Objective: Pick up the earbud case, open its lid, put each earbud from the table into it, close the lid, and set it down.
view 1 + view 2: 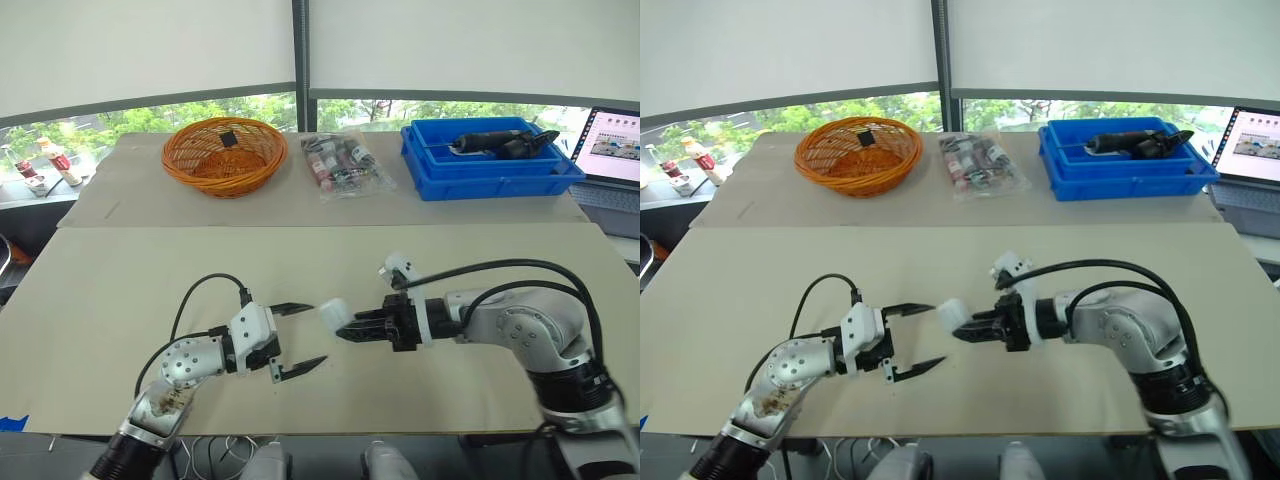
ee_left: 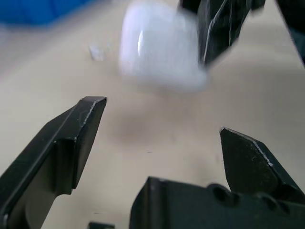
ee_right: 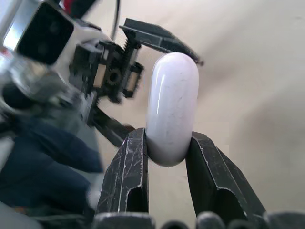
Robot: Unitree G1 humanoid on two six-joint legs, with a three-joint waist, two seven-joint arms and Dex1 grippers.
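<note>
My right gripper is shut on a white, rounded earbud case and holds it above the beige table near the front middle. In the right wrist view the case stands pinched by its lower end between the two fingers, and its lid looks closed. My left gripper is open just to the left of the case, its fingertips spread on either side of the case's height without touching it. The left wrist view has the case just beyond the open fingers, with a small blurred white object on the table past it.
At the back of the table stand an orange wicker basket, a clear bag of small packets and a blue bin holding a dark tool. A laptop sits at the far right. Small bottles stand off the table's left side.
</note>
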